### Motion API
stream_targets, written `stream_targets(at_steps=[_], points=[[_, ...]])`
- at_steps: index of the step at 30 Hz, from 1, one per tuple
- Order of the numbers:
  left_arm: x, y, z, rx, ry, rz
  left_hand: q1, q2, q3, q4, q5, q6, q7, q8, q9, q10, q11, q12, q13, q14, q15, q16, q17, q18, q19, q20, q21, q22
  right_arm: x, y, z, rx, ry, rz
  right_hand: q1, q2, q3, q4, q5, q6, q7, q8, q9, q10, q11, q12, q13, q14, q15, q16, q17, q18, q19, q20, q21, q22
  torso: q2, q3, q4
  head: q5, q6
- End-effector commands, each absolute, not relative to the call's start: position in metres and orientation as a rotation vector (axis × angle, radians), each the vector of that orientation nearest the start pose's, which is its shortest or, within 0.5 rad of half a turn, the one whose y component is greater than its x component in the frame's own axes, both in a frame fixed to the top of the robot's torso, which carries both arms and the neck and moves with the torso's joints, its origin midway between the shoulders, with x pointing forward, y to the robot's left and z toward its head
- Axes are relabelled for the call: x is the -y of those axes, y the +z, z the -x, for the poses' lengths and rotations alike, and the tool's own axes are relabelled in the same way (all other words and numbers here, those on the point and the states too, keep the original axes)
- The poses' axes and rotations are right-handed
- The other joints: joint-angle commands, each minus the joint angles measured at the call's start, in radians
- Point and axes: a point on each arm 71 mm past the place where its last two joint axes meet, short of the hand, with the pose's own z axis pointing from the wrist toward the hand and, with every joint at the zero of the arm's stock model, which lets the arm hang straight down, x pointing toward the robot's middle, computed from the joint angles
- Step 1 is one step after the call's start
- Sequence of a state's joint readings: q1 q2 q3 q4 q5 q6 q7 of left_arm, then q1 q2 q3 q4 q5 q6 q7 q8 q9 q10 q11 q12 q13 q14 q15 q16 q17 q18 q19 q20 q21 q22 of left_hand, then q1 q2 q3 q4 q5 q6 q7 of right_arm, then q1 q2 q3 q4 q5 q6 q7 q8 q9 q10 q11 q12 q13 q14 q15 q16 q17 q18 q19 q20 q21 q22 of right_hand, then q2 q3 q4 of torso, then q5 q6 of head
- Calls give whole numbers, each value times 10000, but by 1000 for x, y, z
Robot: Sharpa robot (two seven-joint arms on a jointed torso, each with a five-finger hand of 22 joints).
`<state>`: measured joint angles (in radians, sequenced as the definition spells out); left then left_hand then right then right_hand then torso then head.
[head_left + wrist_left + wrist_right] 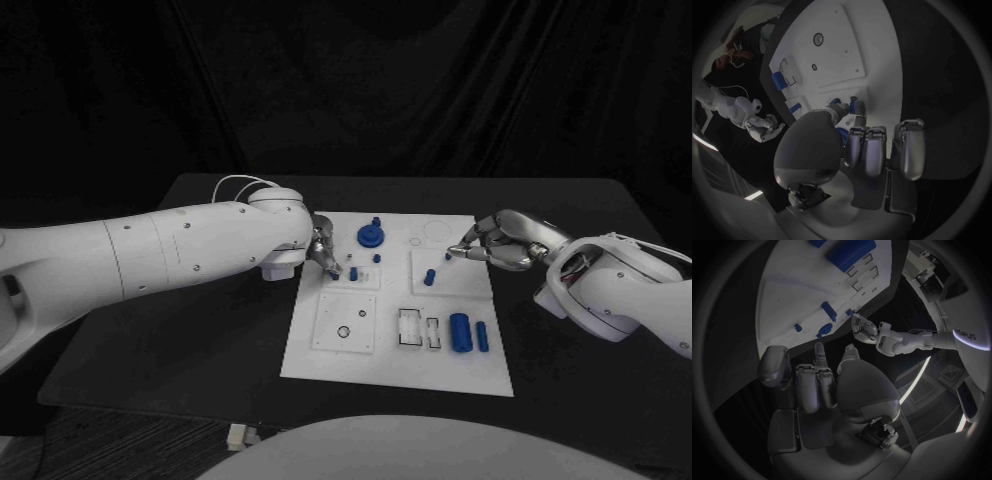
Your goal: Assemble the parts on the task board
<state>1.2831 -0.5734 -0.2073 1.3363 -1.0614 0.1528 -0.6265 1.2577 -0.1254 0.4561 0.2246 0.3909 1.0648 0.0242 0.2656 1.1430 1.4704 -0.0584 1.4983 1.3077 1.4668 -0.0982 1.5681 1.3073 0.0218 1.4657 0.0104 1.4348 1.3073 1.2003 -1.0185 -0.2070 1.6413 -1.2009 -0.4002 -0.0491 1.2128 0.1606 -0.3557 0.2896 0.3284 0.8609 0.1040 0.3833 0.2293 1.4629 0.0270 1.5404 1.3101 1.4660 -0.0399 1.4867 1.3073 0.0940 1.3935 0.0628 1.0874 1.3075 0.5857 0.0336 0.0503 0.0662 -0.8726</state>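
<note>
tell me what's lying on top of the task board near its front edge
On the task board, near the front right, two blue cylinders lie side by side, next to outlined rectangular slots. Those slots look empty.

- Board (368,345): white, smooth, matt, plastic-looking plate.
- Parts (462,332): blue, smooth, plastic-looking, with a slight sheen.
- Table (202,330): black and matt.
- Arms (159,250): glossy white plastic-looking shells.
- Left hand (320,252) and right hand (490,240): silver, metallic-looking, smooth, softly shiny.
- Backdrop (361,80): black cloth hanging in folds.
</note>
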Motion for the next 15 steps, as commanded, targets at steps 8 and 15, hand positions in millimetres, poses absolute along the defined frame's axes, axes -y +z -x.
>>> stream_targets(at_steps=[8,15], points=[[-141,-262,-490,-24490,-2287,219,14,85,850,-906,69,20,-77,-51,-20,622,14,-47,2049,1040,-56,27,2635,101,448,-10,-69,2211,256,-232,-435,-18164,6937,-1057,2,55,-77,-2,25,-12,-55,38,13,639,-62,-75,2035,625,-69,-64,869,55,-4,-5,-66,1080,-1,0,0,6,0],[-142,-264,-491,-24599,-2098,180,12,90,852,-912,69,15,-76,-52,-24,614,14,-64,2036,1040,-57,27,2635,104,442,-10,-81,2207,255,-233,-435,-18180,6946,-1046,2,55,-77,-2,25,-12,-55,38,13,639,-62,-75,2035,625,-69,-64,869,55,-4,-5,-66,1080,2,-1,1,2,0]])
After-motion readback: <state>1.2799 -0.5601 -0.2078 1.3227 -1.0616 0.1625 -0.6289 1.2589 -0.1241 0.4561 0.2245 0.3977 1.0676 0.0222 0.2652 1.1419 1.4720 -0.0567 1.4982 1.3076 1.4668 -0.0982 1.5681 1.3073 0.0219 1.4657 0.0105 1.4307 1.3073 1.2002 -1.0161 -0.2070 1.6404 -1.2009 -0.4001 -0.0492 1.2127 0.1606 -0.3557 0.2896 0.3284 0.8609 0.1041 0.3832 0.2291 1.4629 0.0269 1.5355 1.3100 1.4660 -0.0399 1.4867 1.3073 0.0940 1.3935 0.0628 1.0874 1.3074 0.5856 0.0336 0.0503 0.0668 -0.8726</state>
